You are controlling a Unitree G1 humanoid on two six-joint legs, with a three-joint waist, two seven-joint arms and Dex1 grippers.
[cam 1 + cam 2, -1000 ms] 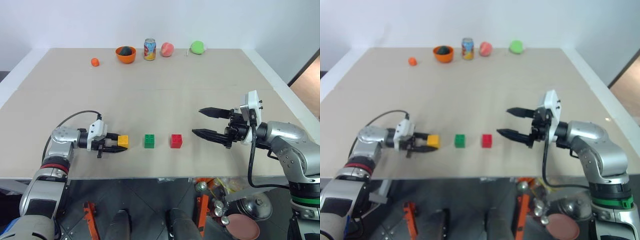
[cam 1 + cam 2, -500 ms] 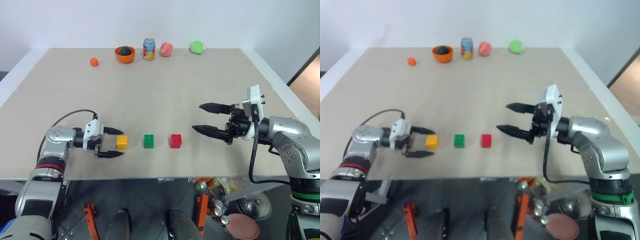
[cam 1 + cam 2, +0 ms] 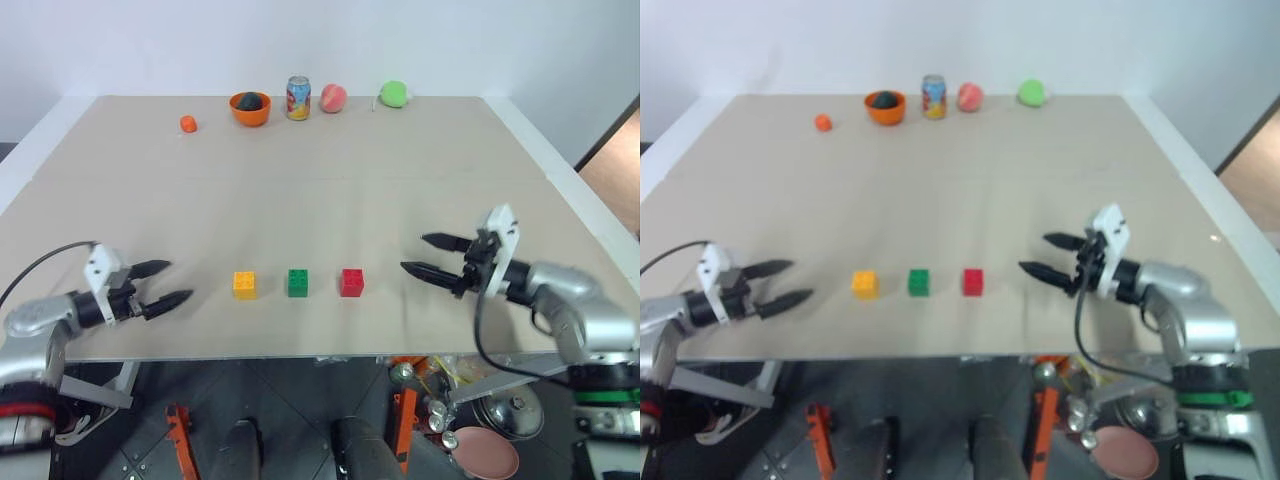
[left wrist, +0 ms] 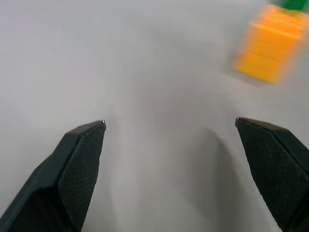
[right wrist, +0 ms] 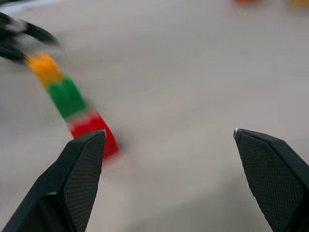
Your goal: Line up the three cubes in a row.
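The three cubes sit in a straight row near the front edge of the beige worktop (image 3: 320,190), evenly spaced with small gaps between them and none touching. The yellow-orange cube (image 3: 244,285) is at the robot's left end, the green cube (image 3: 298,282) is in the middle, and the red cube (image 3: 352,282) is at the right end. All three rest flat with their studded tops up.

The left tool (image 3: 159,283) hovers low over the worktop well to the left of the yellow-orange cube, its two black fingers spread wide and pointing toward the row, with nothing between them. The right tool (image 3: 428,256) is to the right of the red cube, clear of it, also released with its fingers wide apart and empty, pointing back toward the row.

Along the far edge of the worktop, well apart from the cubes, stand a small orange ball (image 3: 189,123), an orange bowl (image 3: 251,109) with a dark round object inside, a printed drinks can (image 3: 299,98), a pink-red fruit (image 3: 333,98) and a green ball-like item (image 3: 395,94).
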